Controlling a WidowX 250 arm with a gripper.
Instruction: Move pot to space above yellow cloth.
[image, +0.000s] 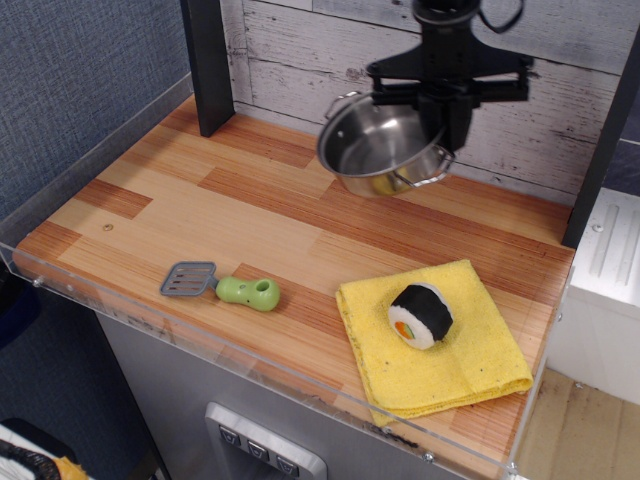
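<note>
Item: pot (385, 150), tilted, gripped at its rim by the claw (443, 115) and held clear of the bench (250, 225), behind the yellow cloth (470, 350); step judged transport, next a short carry and lowering behind that cloth.

A sushi roll (421, 314) is sitting toward the right of the wooden tabletop (250, 225), showing its white rice ring and orange-and-green filling inside a black wrap. A spatula (222, 285) with a grey slotted blade and a green handle is lying flat near the front edge, well to the left of the roll, its blade pointing left. A clear plastic guard (150, 330) is running along the front and right edges of the top, a dark post (207, 62) is standing at the back left corner, and whitewashed planks (580, 100) are forming the back wall.
</note>
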